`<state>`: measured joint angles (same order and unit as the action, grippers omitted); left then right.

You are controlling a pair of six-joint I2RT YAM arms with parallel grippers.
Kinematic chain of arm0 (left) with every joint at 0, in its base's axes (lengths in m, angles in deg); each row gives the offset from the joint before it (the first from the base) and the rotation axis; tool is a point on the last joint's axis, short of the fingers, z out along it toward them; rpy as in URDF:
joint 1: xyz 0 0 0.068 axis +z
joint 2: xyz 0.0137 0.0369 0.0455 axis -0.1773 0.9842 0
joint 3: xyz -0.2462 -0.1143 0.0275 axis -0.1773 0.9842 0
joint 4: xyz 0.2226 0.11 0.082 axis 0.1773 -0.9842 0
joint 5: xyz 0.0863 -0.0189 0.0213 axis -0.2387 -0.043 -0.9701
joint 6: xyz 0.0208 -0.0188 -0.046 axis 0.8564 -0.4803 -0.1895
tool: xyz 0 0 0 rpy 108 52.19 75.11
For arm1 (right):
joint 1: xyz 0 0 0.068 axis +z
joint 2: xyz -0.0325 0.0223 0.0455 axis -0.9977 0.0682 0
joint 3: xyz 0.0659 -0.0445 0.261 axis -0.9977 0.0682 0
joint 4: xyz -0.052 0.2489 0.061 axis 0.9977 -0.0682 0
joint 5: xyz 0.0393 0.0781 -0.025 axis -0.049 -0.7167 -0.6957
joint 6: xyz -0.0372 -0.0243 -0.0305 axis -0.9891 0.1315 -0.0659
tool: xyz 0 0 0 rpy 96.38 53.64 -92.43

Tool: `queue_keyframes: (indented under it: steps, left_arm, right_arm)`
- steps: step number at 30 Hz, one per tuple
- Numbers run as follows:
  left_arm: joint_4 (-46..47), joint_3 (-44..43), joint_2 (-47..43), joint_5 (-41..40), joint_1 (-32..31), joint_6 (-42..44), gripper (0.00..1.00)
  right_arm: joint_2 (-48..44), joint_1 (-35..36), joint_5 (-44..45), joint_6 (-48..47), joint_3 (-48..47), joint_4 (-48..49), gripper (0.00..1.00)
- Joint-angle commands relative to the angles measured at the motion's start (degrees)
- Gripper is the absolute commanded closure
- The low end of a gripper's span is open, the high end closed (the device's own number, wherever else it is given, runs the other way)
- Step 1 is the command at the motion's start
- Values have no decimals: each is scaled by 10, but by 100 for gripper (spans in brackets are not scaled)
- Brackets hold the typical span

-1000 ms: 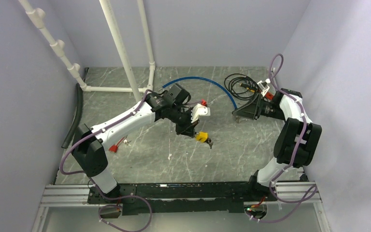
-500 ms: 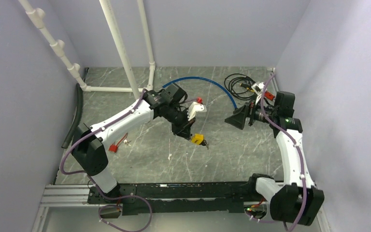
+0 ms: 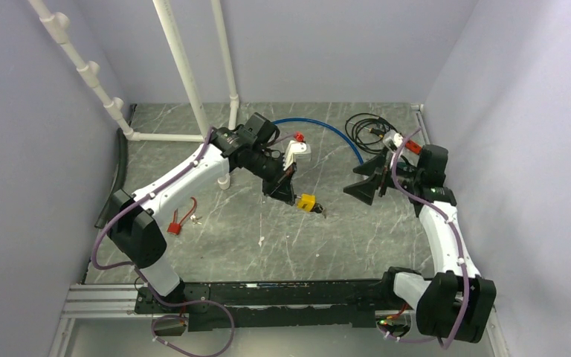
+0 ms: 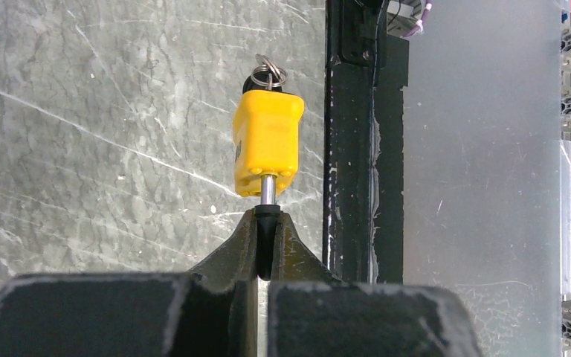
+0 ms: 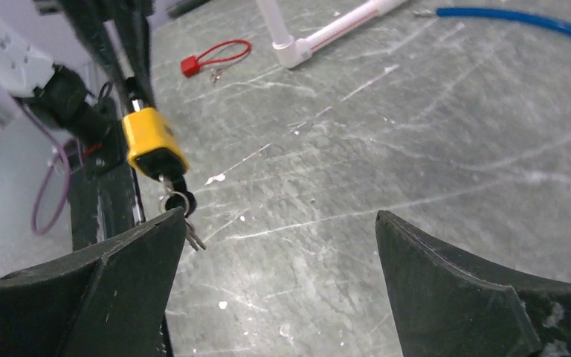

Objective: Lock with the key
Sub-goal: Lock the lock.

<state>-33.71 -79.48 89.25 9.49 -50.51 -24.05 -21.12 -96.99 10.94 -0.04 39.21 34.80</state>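
Top view: the left fingers [image 3: 288, 195] are pressed together on the shackle of the yellow padlock [image 3: 308, 202], holding it above mid-worktop [image 3: 268, 245]. The right fingers [image 3: 362, 190] are spread wide just to its right, not touching.

Left wrist: 1 shackle [image 4: 267, 190] leg is pinched, and the key [image 4: 256, 80] sits in the lock's far end.

Right wrist: the key and its ring [image 5: 178, 201] hang beside the left fingertip, off-centre.

The step looks like the approach to the key. Next: centre, pinch, turn.

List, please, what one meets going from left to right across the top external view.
Black hose → red looped tag → left claw → yellow padlock → right claw.
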Motion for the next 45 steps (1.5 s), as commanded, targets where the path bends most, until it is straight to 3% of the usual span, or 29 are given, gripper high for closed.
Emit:
queue_keyframes:
  steps: [1, 5, 12, 15, 18, 24, 35, 45]
  left_arm:
    - [19, -28, -10, 55, 9, -14, 100]
    - [26, -30, -11, 65, 12, -18, 100]
    - [35, -30, -19, 91, 12, -25, 100]
    - [42, -27, -24, 93, 12, -30, 100]
    - [50, -23, -30, 92, 13, -33, 100]
    - [72, -13, -41, 92, 13, -50, 100]
    - [86, -8, -38, 99, 13, -65, 100]
    - [88, -4, -37, 94, 13, -65, 100]
  right_arm:
    - [-24, 58, -26, -162, -82, -127, 0]
    - [-32, 103, -16, -258, -100, -231, 0]
    - [-13, 166, -4, -241, -85, -198, 0]
    - [-2, 184, 18, -118, -78, -110, 0]
    - [15, 202, 3, -180, -98, -147, 0]
    - [37, 260, 16, -195, -98, -137, 3]
    - [69, 319, 53, -229, -130, -167, 35]
    - [74, 324, 68, -229, -127, -163, 61]
